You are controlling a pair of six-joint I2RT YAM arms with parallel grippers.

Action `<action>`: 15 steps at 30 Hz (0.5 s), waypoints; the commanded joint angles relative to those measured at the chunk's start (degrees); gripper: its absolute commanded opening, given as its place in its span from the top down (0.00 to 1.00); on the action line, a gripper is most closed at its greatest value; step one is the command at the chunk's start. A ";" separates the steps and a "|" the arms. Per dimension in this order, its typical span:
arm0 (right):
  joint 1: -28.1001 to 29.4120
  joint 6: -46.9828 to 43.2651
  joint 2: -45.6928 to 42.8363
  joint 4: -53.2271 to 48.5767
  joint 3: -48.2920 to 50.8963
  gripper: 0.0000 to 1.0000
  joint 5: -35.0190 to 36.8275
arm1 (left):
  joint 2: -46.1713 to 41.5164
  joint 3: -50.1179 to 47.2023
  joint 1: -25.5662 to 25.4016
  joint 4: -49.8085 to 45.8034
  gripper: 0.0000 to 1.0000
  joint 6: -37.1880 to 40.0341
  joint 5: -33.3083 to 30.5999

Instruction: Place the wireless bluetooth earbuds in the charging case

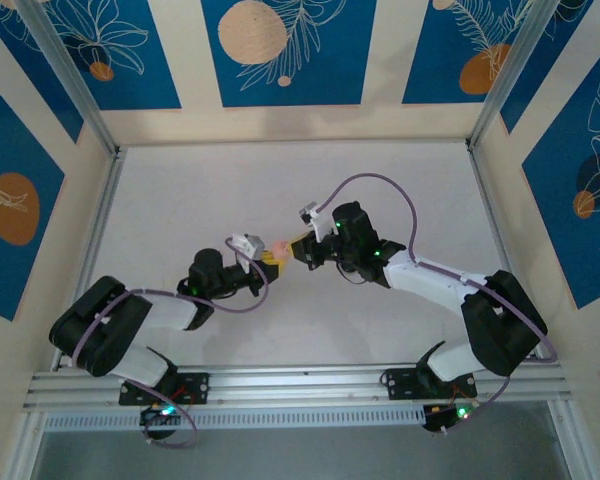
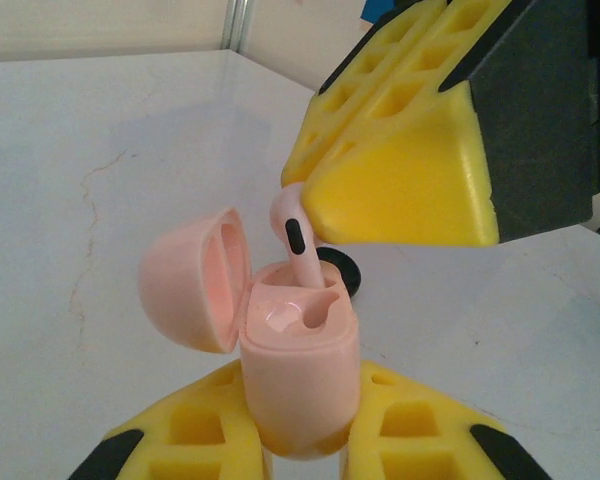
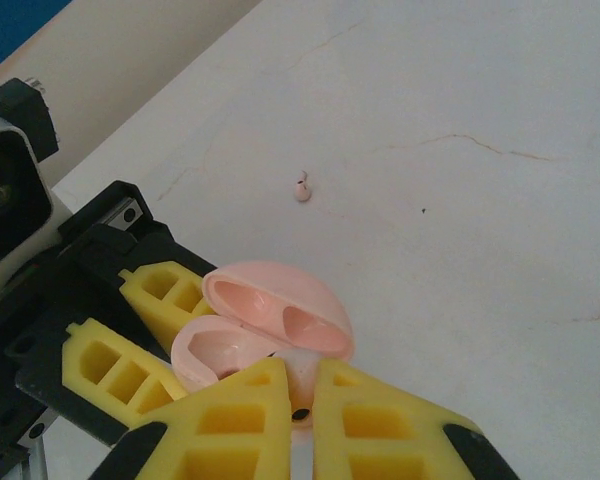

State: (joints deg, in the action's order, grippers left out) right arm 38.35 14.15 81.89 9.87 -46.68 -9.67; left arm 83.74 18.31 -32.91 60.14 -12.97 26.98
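Near the middle of the tabletop the two arms meet nose to nose. The left pincer is clamped on the lower body of the pink case and holds it upright, with the lid swung open to the left in the left wrist view. The right pincer comes in from above and to the right, closed on the head of a pale pink earbud. The earbud sits directly over the case. Its long axis runs nearly vertical with a slight lean, head up, and the stem tip looks to be just inside the rim of the right-hand well. The left-hand well looks empty. As I read it, what remains is a short push straight down along the stem. The right arm would do that work while the left only steadies the case, and any sideways drift could jam the stem against the well's edge. A black disc lies on the tabletop just behind the case. In the right wrist view a pinkish speck lies well beyond the lid, too small to tell what it is.
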 commanded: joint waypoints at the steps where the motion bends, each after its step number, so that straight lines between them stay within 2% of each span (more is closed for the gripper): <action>1: 0.42 -1.83 -0.94 -0.75 1.15 0.91 -3.41 | -2.35 1.65 -0.36 1.47 0.89 1.02 1.29; 7: 0.41 -2.68 -1.09 0.33 1.93 0.89 -5.50 | -3.25 1.12 -0.38 2.40 0.88 1.60 3.45; 15: 0.28 -3.25 -2.57 1.30 2.47 0.80 -7.03 | -2.71 0.81 -0.40 4.71 0.88 0.91 4.99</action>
State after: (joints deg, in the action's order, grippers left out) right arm 38.09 12.10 80.58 11.35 -45.15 -13.13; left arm 82.21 18.28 -32.91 59.24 -12.97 29.17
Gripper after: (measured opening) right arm 0.195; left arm 0.158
